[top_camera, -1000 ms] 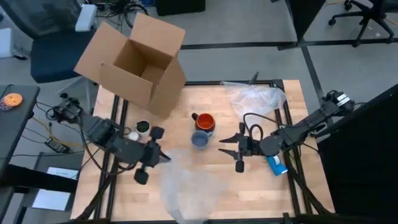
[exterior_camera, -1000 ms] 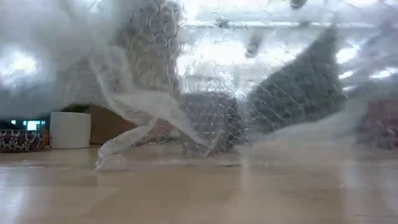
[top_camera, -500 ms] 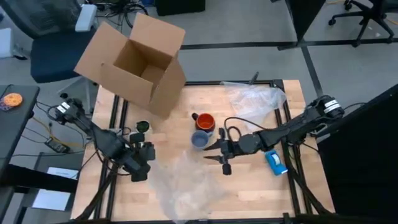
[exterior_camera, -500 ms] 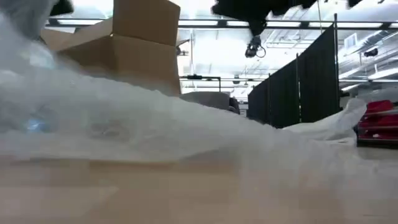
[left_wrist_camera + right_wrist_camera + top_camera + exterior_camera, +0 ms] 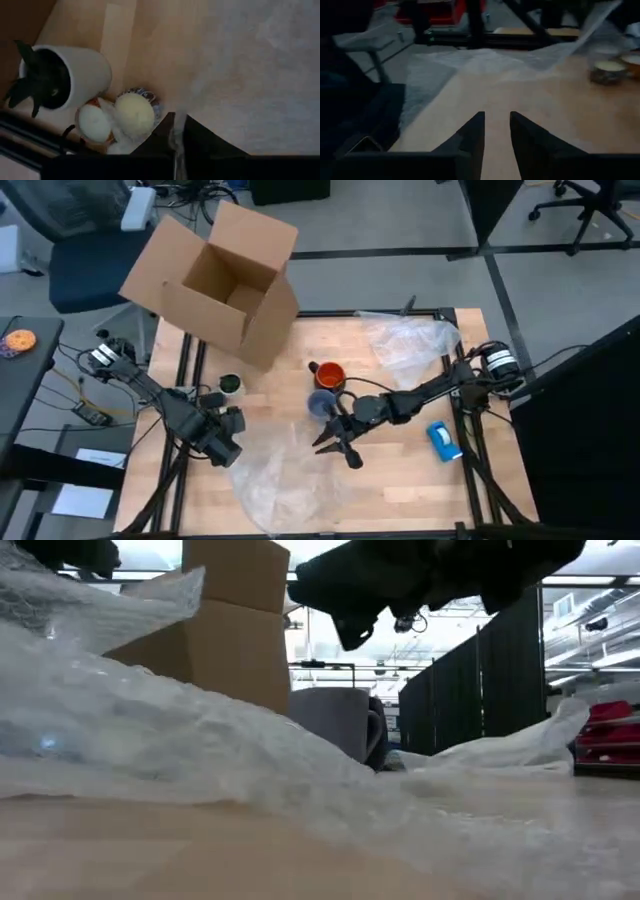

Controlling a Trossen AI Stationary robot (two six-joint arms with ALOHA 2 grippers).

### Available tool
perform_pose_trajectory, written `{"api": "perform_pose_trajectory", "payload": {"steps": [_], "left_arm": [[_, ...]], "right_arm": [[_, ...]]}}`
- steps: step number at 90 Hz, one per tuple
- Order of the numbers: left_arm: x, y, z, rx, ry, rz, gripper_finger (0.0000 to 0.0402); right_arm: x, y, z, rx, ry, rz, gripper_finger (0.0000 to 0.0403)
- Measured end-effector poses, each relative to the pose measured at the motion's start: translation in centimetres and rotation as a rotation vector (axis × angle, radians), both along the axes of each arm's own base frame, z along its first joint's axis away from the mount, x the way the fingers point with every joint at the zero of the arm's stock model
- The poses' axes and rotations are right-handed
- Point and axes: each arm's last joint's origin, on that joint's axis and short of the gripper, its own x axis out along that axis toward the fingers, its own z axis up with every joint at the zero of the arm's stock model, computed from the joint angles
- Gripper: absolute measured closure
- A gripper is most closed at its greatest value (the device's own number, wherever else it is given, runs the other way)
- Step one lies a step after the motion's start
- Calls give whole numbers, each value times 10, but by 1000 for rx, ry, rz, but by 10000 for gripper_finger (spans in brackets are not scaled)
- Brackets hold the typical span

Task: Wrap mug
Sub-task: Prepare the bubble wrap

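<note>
Mug count: two. One small round orange-red mug (image 5: 328, 374) with bright orange inside and a dark side handle stands upright near the middle of the light wooden table (image 5: 400, 480); one grey-blue mug (image 5: 320, 403) stands just beside it, on the side toward the front edge, possibly touching.

Right gripper (image 5: 335, 442): one, low over the table just in front of the grey-blue mug, at the edge of the bubble wrap. Fingers spread apart, nothing between them; the right wrist view shows both dark fingers (image 5: 470, 134) with bare wood in the gap.

Clear bubble wrap sheet (image 5: 285, 485): one, crumpled flat across the front centre of the table. A second clear plastic sheet (image 5: 412, 340) lies bunched at the far right corner.

Left gripper (image 5: 222, 438): one, at the left edge of the bubble wrap. In the left wrist view its fingers (image 5: 160, 135) stand close together with a thin fold of wrap in the narrow gap, pinched.

Small items by the left gripper: one white pot with a dark plant (image 5: 70, 75), two pale round lids or cups (image 5: 132, 112) beside it; exact kind not clear.

One blue and white object (image 5: 444, 441) lies on the right side of the table, near the right arm.

One open brown cardboard box (image 5: 215, 285) stands tilted at the far left corner.
</note>
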Motion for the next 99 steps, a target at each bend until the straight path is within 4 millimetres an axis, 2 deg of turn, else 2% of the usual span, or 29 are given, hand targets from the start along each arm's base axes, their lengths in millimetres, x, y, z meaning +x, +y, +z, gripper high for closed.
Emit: {"api": "perform_pose_trajectory", "payload": {"steps": [22, 41, 62, 81, 99], "left_arm": [[19, 0, 28, 32, -152, -114, 402], [37, -2, 48, 43, -295, -250, 402], [44, -4, 51, 55, -332, -342, 402], [46, -4, 52, 68, -344, -395, 402], [48, -6, 53, 84, -353, -452, 402]], "right_arm": [[1, 4, -11, 56, 84, 88, 398], [-3, 11, -17, 119, 199, 33, 401], [-7, 20, -22, 146, 273, -97, 403], [-7, 20, -22, 323, 346, -236, 403], [-9, 25, -23, 416, 388, -311, 403]]}}
